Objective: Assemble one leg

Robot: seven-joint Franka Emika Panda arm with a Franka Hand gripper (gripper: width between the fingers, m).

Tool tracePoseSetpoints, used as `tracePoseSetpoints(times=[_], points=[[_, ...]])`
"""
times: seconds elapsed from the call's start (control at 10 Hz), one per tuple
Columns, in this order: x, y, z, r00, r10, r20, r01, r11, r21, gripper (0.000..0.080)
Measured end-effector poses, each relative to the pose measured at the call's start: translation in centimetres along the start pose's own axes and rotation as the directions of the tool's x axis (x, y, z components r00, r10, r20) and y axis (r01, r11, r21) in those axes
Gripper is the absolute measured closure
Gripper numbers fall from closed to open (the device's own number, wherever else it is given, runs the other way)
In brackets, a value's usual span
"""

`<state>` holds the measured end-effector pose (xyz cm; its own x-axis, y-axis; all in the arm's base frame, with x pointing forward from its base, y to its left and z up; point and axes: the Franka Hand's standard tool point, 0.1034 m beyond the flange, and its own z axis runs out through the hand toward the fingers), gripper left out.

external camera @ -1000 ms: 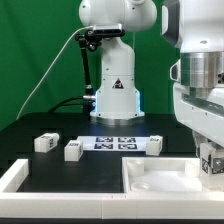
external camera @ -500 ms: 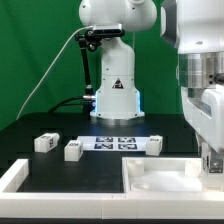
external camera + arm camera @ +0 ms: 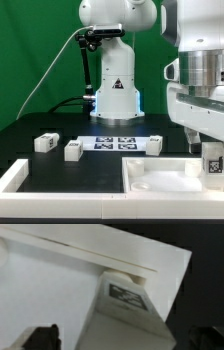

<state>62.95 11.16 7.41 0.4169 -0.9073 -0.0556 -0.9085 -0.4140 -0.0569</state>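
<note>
Well to the exterior view's left of the jaws, three spare legs [image 3: 46, 143] [image 3: 72, 150] [image 3: 152, 146] lie on the black desk [image 3: 20, 140], and the marker board [image 3: 120, 142] lies between the second and the third. Nearer, the white panel [image 3: 160, 178] lies below the jaws. The leg [image 3: 212, 160] stands upright between the jaws. Its long axis is vertical, its lower end is on the panel near a corner, and its tag faces the exterior camera. The jaws are spread wider than the leg: in the wrist view a gap shows between each of the fingertips [image 3: 42, 336] and the leg.

No legible writing (only marker tags [image 3: 127, 298] on legs [image 3: 72, 150]).
</note>
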Motion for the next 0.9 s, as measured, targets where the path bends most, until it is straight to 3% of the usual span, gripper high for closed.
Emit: tracePoseSetpoints(times=[0.4, 0.6, 0.9], points=[[-1.13, -0.19, 0.20, 0.936, -0.352, 0.001, 0.352, 0.936, -0.005, 0.0150], [-0.94, -0.15, 0.19, 0.836, -0.548, 0.003, 0.548, 0.836, -0.006, 0.0150], [-0.71, -0.15, 0.10, 0.618, -0.786, -0.003, 0.786, 0.618, -0.021, 0.0150]])
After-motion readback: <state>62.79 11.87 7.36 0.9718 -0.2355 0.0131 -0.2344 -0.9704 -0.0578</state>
